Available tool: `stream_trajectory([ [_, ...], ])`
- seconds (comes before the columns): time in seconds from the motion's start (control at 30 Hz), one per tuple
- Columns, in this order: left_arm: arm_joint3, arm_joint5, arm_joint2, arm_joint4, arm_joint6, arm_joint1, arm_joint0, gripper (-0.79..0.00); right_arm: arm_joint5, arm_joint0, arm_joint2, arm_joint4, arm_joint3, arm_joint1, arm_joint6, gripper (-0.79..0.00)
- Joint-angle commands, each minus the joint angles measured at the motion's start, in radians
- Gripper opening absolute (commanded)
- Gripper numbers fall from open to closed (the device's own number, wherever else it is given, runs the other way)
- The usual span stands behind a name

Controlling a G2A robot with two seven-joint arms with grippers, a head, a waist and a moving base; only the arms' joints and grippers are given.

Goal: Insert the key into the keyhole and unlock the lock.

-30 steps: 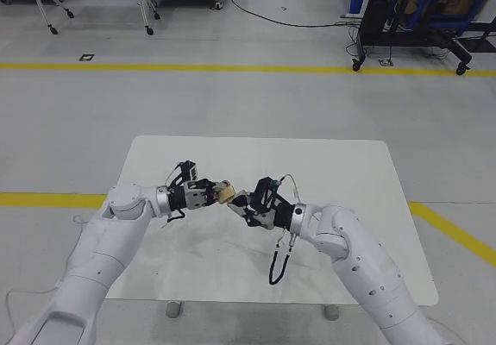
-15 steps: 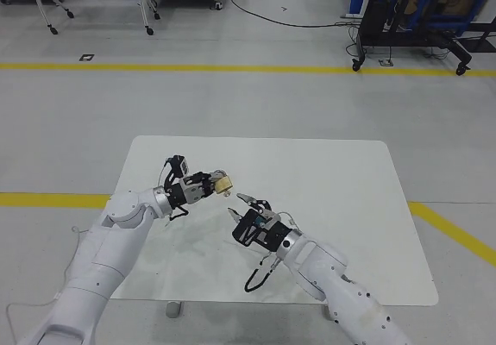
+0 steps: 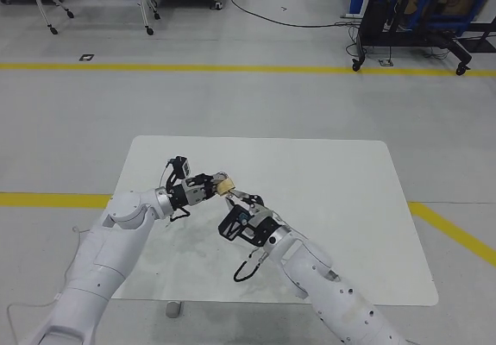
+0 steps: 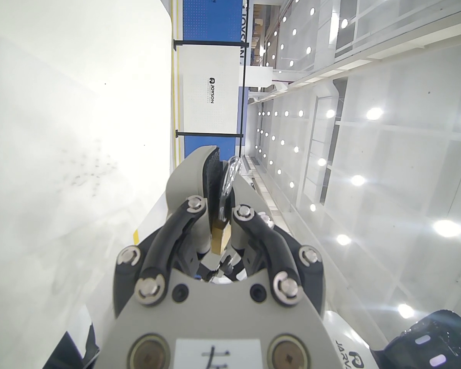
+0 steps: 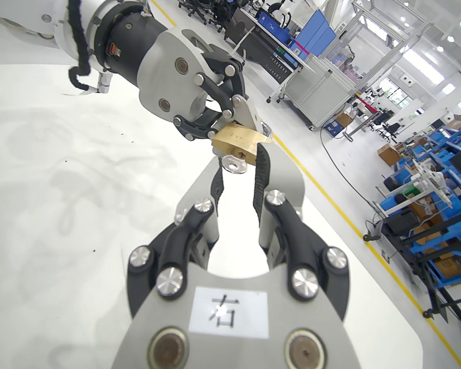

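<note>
**Desk:** How many of each, for the record?

**Photographer:** One white table point(image 3: 351, 172), one brass padlock point(image 5: 240, 140), one silver key point(image 5: 234, 164) and two grippers, which meet tip to tip above the table's left half.

**Desk:** Which one has the lock?

**Photographer:** The left gripper point(image 5: 246, 122) is clamped on the padlock's shackle and holds it clear of the table top. The keyhole face is turned toward the right arm. In the left wrist view the steel shackle sits wedged between the fingers, and the brass body shows below it.

**Desk:** And the other claw?

**Photographer:** The right gripper point(image 5: 239, 168) stands parted, with one finger on either side of the key's round head. The pads point(image 5: 262, 170) are just beside the head, but I cannot tell whether either touches it.

**Desk:** Where is the key itself?

**Photographer:** Its head sticks out of the padlock's keyhole face — the blade is hidden.

**Desk:** Anything else hard to read?

**Photographer:** In the top view the padlock is only a small yellow spot between the two grippers, and the key is too small to pick out. The left fingers cover part of the shackle, so I cannot tell whether it is latched or sprung.
</note>
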Motion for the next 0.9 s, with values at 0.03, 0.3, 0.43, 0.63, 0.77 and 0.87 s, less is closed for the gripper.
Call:
stream_trajectory([
  [0.03,0.001,0.001,0.000,0.007,-0.002,0.000,-0.001,-0.785,0.002,0.006,-0.006,0.008,0.003,-0.004,0.012,-0.785],
  [0.3,0.002,0.003,0.001,0.016,-0.010,-0.001,-0.003,-0.785,-0.004,0.012,-0.002,0.058,0.021,-0.012,0.001,-0.785],
  [0.43,-0.005,-0.029,0.001,0.048,-0.003,0.000,0.000,-0.785,-0.056,-0.003,0.025,0.198,0.017,-0.013,-0.042,-0.785],
  [0.63,-0.021,-0.083,-0.010,0.047,-0.006,0.001,0.012,-0.785,-0.201,-0.012,0.098,0.516,0.045,-0.013,-0.085,-0.785],
  [0.77,-0.039,-0.134,-0.021,0.053,-0.012,0.004,0.023,-0.785,-0.312,0.001,0.140,0.733,0.091,-0.013,-0.065,-0.785],
  [0.87,-0.053,-0.173,-0.026,0.064,-0.008,0.005,0.035,-0.785,-0.414,0.019,0.158,0.912,0.137,-0.014,-0.034,-0.785],
])
